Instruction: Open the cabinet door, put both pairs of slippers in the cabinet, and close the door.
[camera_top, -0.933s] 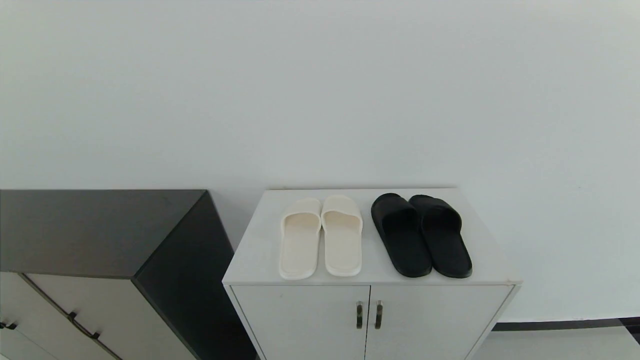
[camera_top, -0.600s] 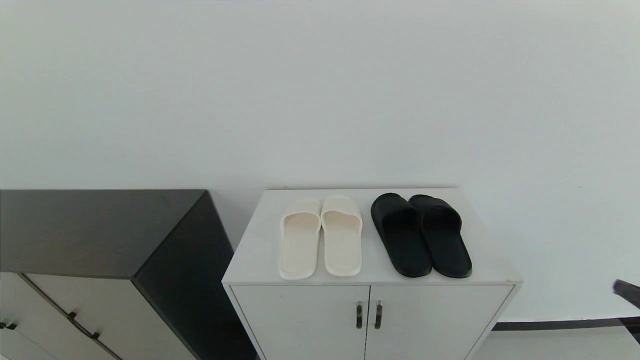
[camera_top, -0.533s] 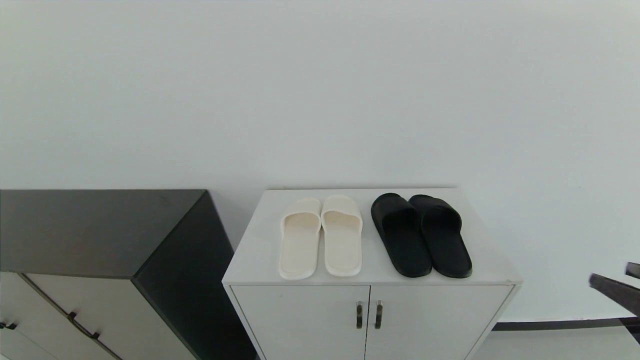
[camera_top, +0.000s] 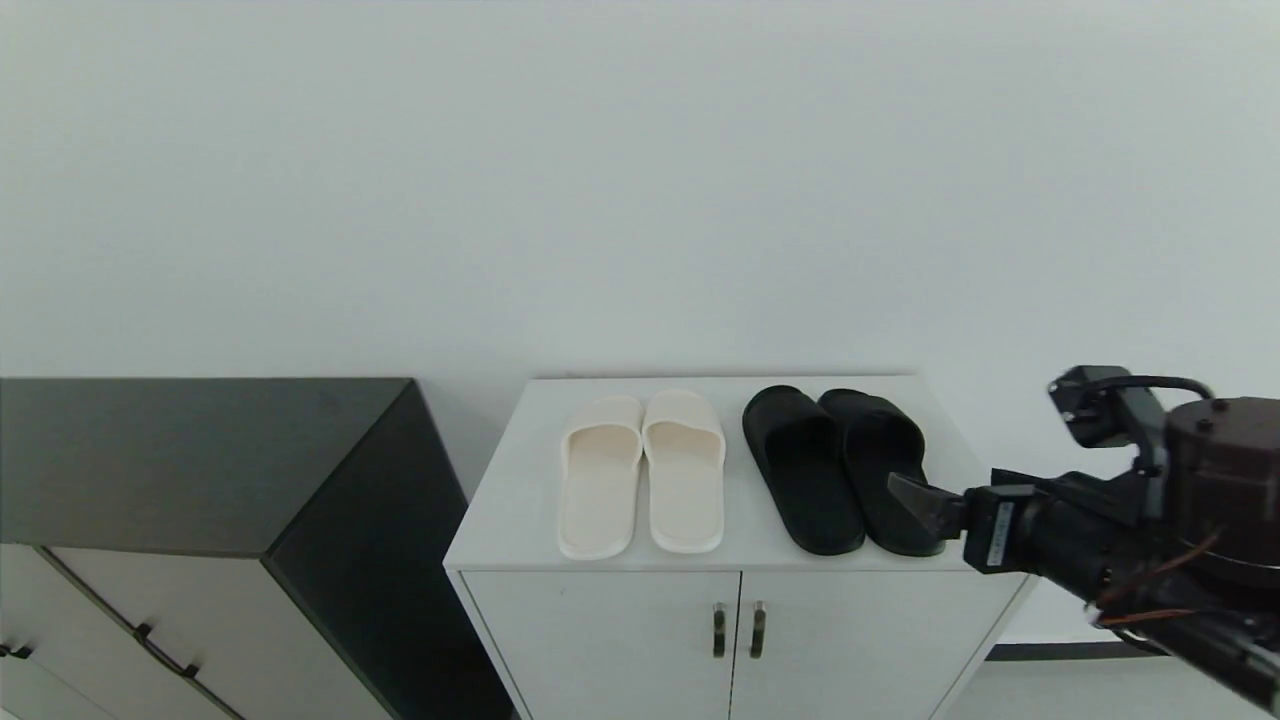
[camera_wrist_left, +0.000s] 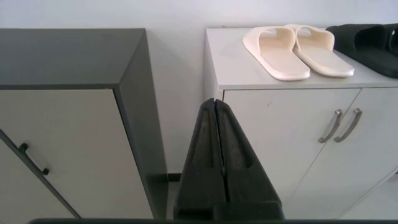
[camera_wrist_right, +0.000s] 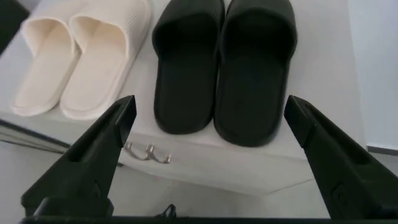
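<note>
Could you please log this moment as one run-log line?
cabinet doors: shut | white slippers, black slippers: on cabinet top | right gripper: open, near black slippers' heels | left gripper: shut, empty

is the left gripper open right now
No, the left gripper is shut: its two fingers are pressed flat together with nothing between them.

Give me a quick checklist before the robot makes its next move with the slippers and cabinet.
1. Cabinet doors open: not ok, both shut.
2. Door handles unblocked: ok.
3. White slippers and black slippers paired on the cabinet top: ok.
4. Right claw empty and open: ok.
5. Left claw empty: ok, shut on nothing.
6. Room inside cabinet: cannot tell.
</note>
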